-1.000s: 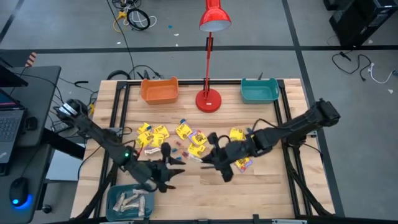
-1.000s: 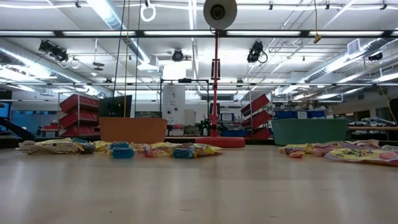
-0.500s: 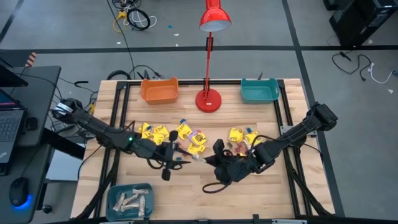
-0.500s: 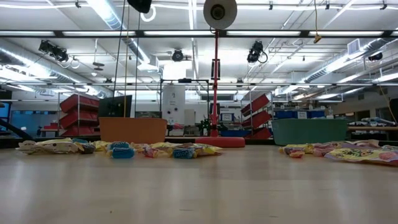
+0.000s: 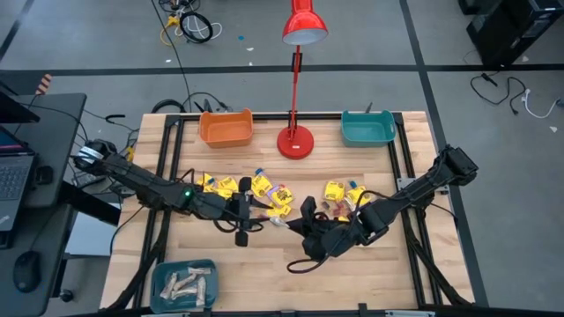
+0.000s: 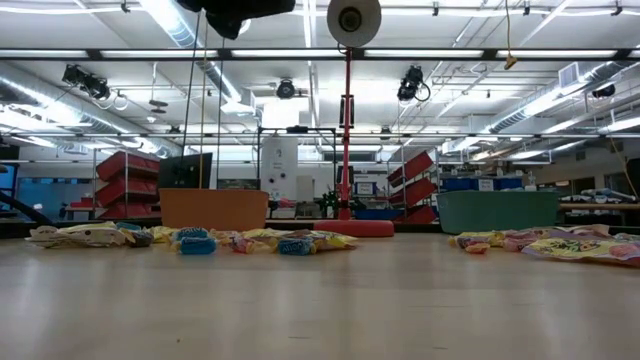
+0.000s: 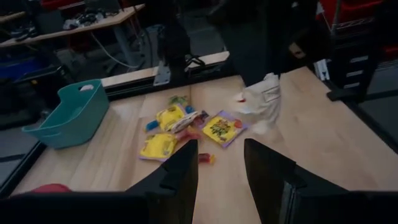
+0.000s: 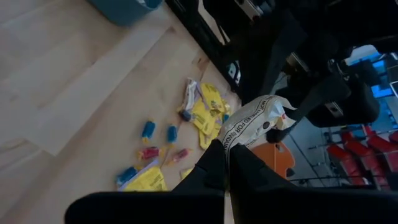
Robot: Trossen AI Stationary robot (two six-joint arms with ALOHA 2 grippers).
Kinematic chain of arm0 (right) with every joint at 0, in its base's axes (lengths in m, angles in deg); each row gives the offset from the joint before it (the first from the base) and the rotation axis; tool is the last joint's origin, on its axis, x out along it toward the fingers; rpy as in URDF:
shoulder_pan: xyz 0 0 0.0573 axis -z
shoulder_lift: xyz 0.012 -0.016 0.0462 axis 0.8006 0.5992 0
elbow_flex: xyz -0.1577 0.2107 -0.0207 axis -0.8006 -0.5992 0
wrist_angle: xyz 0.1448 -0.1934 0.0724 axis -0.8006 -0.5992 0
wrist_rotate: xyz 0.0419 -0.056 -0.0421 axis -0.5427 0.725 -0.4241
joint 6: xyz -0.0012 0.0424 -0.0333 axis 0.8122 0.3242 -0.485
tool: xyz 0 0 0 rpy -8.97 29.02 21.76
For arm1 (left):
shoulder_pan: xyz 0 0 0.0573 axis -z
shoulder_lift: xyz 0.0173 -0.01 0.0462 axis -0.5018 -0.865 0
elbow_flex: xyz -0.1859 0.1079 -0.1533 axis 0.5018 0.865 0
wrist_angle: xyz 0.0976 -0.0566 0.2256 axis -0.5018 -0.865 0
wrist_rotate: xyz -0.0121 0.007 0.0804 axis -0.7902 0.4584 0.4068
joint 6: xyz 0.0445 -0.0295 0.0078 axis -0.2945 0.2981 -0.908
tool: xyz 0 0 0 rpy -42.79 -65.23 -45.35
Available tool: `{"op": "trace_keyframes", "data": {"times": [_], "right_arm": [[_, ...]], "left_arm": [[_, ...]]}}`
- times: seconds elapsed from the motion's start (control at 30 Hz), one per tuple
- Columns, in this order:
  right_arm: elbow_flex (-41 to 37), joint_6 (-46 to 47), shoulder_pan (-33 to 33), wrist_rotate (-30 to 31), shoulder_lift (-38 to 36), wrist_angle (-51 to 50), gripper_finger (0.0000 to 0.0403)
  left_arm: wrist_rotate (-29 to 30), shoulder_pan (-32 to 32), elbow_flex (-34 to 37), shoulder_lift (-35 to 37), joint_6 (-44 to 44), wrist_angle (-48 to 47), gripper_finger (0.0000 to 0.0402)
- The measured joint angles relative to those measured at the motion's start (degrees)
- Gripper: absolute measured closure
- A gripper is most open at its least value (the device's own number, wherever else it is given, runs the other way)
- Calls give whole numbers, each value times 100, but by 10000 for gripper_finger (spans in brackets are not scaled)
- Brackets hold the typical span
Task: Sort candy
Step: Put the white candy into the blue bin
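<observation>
candy (image 5: 256, 185): crinkly square packets | table (image 5: 264, 273): pale wood planks

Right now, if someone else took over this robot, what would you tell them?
Right gripper: shut on a pale bar, held above mid-table.
Left gripper: open, facing that bar close by.
Yellow packets and small pieces lie loose on the table.
Done: some pale bars in the near-left tray.
Left: the loose candy; orange bin and teal bin show no candy.
</observation>
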Motion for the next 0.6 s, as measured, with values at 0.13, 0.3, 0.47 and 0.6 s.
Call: {"op": "trace_keyframes", "data": {"times": [0.13, 0.3, 0.47, 0.6], "right_arm": [[0, -47, 53, -2, 0, 4, 403], [0, -108, 120, -24, 0, 6, 403], [0, -112, 135, -74, 0, 15, 403], [0, -101, 135, -90, 0, 15, 403]], "left_arm": [[-39, 6, 0, 0, -6, 14, 269], [-461, 5, 0, 0, -8, 162, 269], [-384, -2, 0, -2, 149, 357, 269], [-359, 1, 0, -2, 263, 447, 269]]}}
